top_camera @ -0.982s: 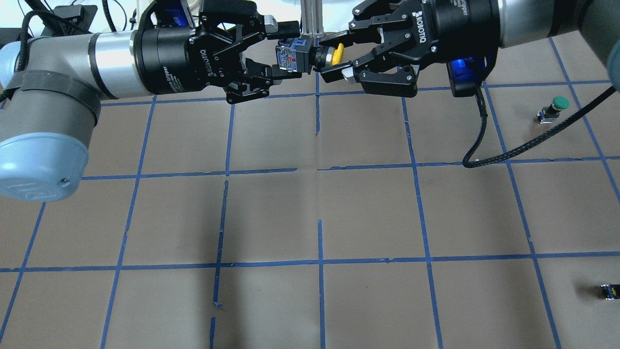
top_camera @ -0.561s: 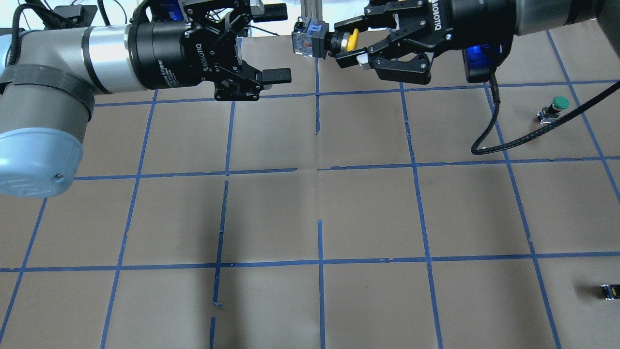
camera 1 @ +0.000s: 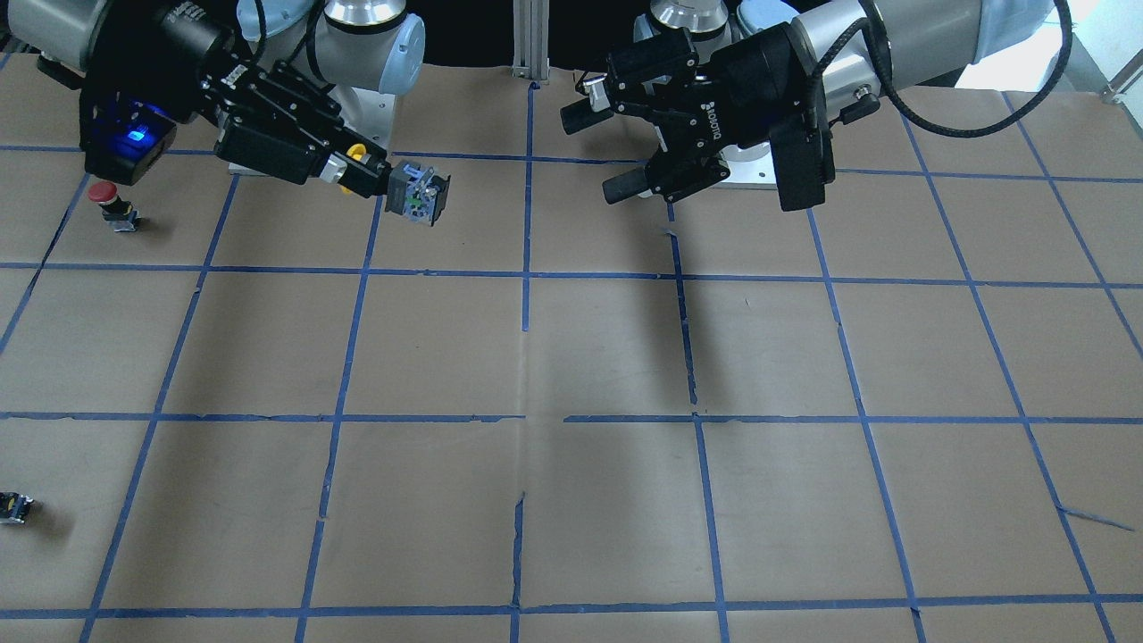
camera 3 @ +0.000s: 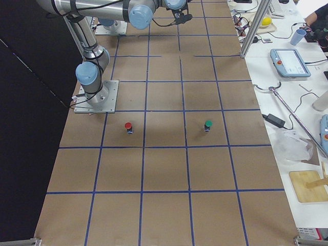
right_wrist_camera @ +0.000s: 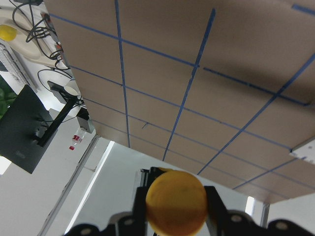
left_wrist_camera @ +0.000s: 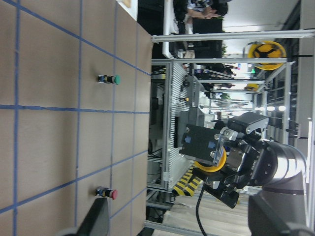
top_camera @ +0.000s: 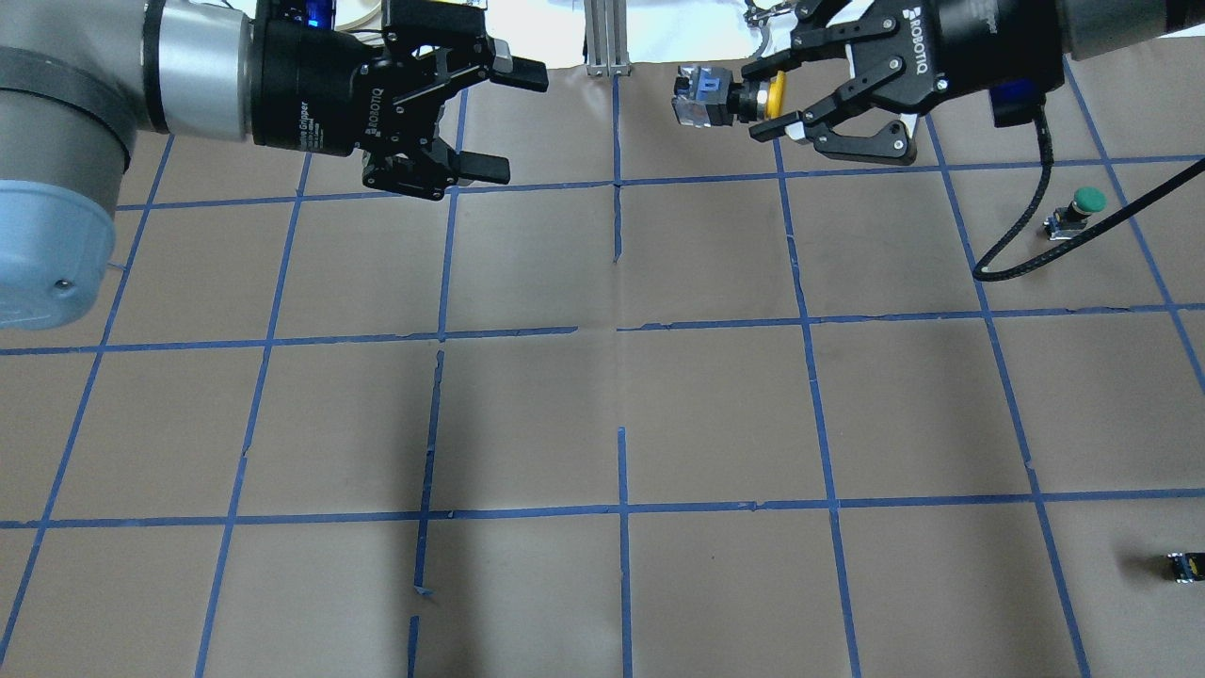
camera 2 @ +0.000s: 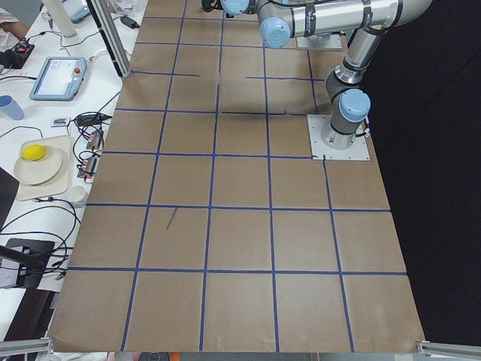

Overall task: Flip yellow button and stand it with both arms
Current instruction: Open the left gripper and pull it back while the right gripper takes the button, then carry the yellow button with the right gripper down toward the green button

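Overhead exterior: right gripper [top_camera: 761, 102] grips the yellow button [top_camera: 727, 99] by its cap, aloft over the middle of the bench [top_camera: 527, 414]; left gripper [top_camera: 513, 122] gapes empty; standing step likely next, needing block body turned downward, then lowered.

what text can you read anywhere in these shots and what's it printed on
"ROBOTIQ": white letters on the body of the left gripper.
"ROBOTIQ": white letters on the body of the right gripper.
"Gripper": small print on the left gripper's collar; the rest of that print is too small to read.
Tablet screen on the side bench: too small to read.
Yellow button: no legible marking.
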{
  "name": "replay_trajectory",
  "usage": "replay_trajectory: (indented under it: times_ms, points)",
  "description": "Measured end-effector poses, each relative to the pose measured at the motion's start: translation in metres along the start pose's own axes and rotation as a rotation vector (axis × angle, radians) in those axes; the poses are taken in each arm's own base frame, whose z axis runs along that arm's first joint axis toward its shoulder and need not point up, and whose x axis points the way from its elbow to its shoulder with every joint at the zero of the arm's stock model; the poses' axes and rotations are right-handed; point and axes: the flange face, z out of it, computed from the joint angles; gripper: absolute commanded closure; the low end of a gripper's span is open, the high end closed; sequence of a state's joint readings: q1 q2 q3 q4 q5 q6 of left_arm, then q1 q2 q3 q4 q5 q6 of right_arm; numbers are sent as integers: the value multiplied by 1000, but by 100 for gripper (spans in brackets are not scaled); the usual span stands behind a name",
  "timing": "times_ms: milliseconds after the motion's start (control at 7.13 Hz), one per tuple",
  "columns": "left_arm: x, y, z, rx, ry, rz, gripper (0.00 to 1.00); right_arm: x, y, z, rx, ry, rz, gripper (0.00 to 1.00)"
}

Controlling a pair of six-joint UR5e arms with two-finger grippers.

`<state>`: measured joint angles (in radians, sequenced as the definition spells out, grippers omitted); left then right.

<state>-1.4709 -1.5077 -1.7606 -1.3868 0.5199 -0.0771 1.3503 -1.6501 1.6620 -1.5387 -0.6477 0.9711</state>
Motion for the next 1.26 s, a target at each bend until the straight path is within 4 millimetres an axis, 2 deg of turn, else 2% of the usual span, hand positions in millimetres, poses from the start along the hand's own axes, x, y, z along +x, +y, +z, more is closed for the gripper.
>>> replay_trajectory:
  times_ms: [280, 701, 982, 1262]
  points:
    - [-16, -2, 0, 8, -168, 0, 1, 15, -31, -6, 164, 166, -300, 92]
    - [-32, -2, -5, -10, -410, -17, 1, 44, -83, -17, 318, 624, -772, 95]
    - [-33, -9, -14, -28, -567, -20, 1, 50, -141, -30, 368, 746, -832, 95]
    - [-34, -20, -10, -60, -748, 43, 1, 65, -202, -57, 460, 829, -767, 94]
